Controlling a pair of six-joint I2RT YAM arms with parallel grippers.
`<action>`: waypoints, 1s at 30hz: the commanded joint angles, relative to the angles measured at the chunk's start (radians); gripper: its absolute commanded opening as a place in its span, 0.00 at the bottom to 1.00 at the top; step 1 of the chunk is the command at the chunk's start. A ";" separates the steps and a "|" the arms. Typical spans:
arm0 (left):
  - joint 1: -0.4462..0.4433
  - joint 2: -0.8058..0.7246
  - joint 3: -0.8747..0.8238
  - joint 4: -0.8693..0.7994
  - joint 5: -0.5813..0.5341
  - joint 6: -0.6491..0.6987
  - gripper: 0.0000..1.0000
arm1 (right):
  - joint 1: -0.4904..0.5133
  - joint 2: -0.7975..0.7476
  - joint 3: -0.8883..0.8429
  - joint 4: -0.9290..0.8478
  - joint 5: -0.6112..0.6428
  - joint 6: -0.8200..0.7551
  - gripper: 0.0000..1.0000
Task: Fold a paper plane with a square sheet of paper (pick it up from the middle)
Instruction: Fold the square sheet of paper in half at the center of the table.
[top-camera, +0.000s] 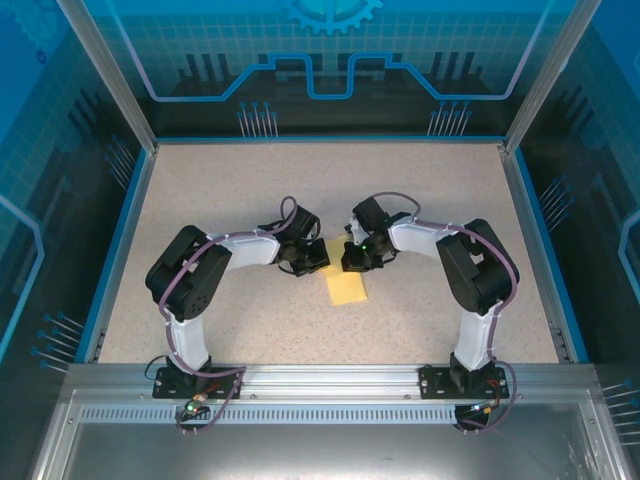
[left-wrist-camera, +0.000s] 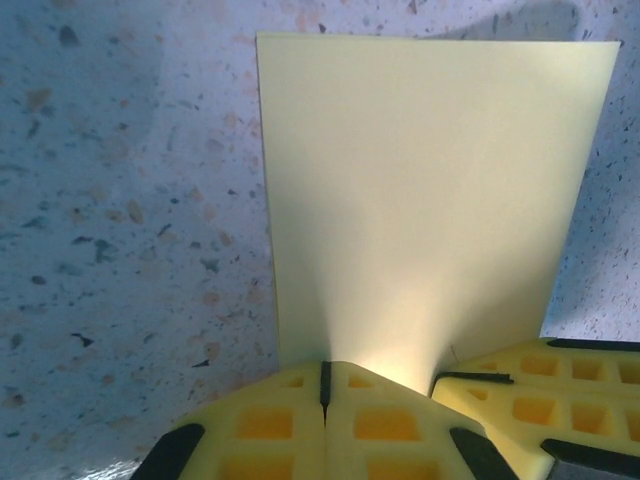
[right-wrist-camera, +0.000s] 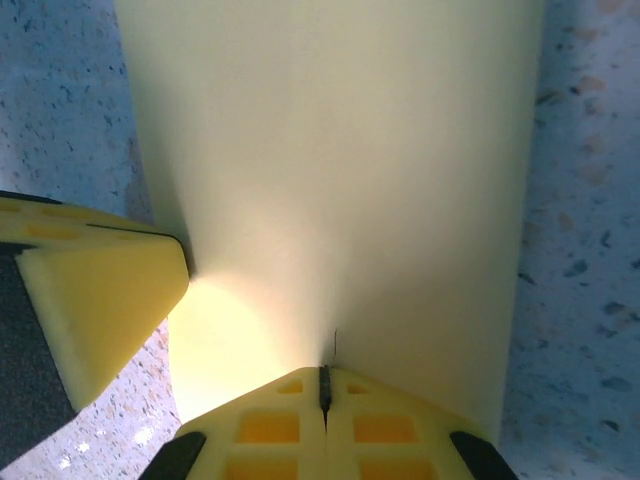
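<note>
The pale-yellow sheet of paper (top-camera: 347, 289) lies on the speckled table, its middle between the two grippers. In the top view it looks like a narrow rectangle, partly hidden under the gripper heads. My left gripper (top-camera: 312, 257) is shut on the paper's left side, and the sheet (left-wrist-camera: 430, 200) spreads away from its fingers. My right gripper (top-camera: 353, 260) is shut on the paper about midway along its length, close beside the left one; the sheet (right-wrist-camera: 330, 150) rises slightly toward its jaws. Each wrist view shows the other gripper's yellow fingers (left-wrist-camera: 545, 385) (right-wrist-camera: 95, 300) alongside.
The speckled beige table (top-camera: 240, 190) stretches around the paper, bounded by a blue rim (top-camera: 120, 240) and transparent enclosure walls. Both arm bases (top-camera: 190, 375) (top-camera: 470, 375) stand on the metal rail at the near edge.
</note>
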 joint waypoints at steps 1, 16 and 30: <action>0.001 0.078 -0.036 -0.204 -0.112 0.022 0.00 | -0.047 -0.041 -0.072 -0.031 0.005 -0.019 0.03; 0.000 0.080 -0.044 -0.195 -0.111 0.044 0.00 | -0.144 -0.343 -0.229 0.041 -0.024 0.007 0.03; 0.000 0.078 -0.038 -0.209 -0.111 0.048 0.00 | -0.023 0.005 0.019 0.174 -0.126 0.014 0.00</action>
